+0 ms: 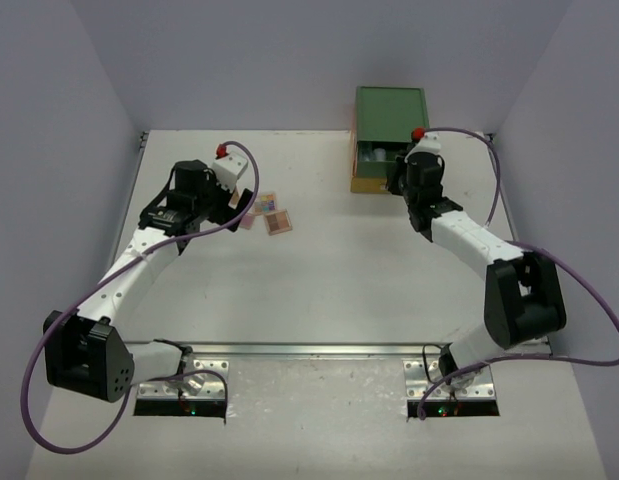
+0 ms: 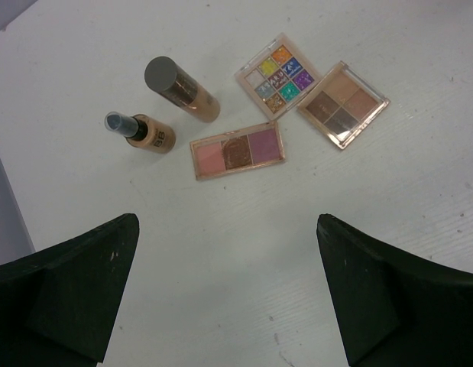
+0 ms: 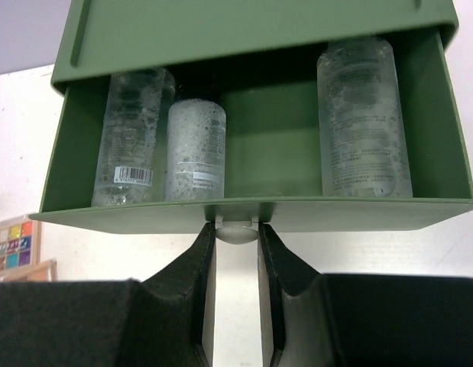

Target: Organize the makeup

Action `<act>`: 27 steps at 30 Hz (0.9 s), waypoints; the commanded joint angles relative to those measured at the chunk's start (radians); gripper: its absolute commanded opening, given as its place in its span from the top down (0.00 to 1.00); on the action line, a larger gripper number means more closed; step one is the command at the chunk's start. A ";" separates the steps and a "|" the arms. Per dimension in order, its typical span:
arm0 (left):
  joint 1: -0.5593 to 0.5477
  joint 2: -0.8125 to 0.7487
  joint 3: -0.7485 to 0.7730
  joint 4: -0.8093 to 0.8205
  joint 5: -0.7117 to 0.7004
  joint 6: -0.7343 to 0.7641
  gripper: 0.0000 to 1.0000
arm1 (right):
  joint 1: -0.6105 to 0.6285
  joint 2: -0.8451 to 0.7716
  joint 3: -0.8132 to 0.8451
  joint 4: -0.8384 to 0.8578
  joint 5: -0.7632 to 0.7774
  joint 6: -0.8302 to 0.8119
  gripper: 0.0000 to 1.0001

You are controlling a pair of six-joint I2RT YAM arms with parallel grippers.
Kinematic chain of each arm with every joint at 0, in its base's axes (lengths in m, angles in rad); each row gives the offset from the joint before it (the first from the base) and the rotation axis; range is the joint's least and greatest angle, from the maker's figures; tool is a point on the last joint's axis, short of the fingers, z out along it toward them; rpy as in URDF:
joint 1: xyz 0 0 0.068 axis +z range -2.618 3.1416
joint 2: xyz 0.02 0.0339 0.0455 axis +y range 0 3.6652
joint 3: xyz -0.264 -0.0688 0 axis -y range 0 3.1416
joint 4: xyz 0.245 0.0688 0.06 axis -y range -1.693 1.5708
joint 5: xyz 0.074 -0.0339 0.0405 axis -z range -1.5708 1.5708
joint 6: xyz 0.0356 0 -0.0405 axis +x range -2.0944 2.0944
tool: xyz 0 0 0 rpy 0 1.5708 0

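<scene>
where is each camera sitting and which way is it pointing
top external: above and behind, looking down on the white table; left arm and right arm show whole, bases at the bottom.
left wrist: on the left arm, looking down at three palettes and two amber bottles; its open jaws frame the bottom corners.
right wrist: on the right arm, facing the open green drawer holding three clear bottles; its jaws pinch the drawer knob.
shared: the multicolour palette shows in both wrist views; the drawer in top and right wrist.

Enclosure: white table [image 1: 319,290], plain walls [image 1: 289,60].
Table fills centre frame; pale lavender-grey walls at left, top, right; metal rail [image 1: 309,349] crosses lower frame; even light.
</scene>
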 commanded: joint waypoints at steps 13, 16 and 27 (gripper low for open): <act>0.015 0.030 0.005 0.081 -0.031 0.030 0.00 | -0.007 0.256 0.258 0.206 0.096 -0.098 1.00; 0.015 0.032 0.007 0.081 -0.031 0.033 0.00 | -0.007 0.270 0.253 0.224 0.109 -0.089 1.00; 0.015 0.043 0.005 0.087 -0.031 0.038 0.00 | -0.006 0.272 0.224 0.225 0.127 -0.067 0.54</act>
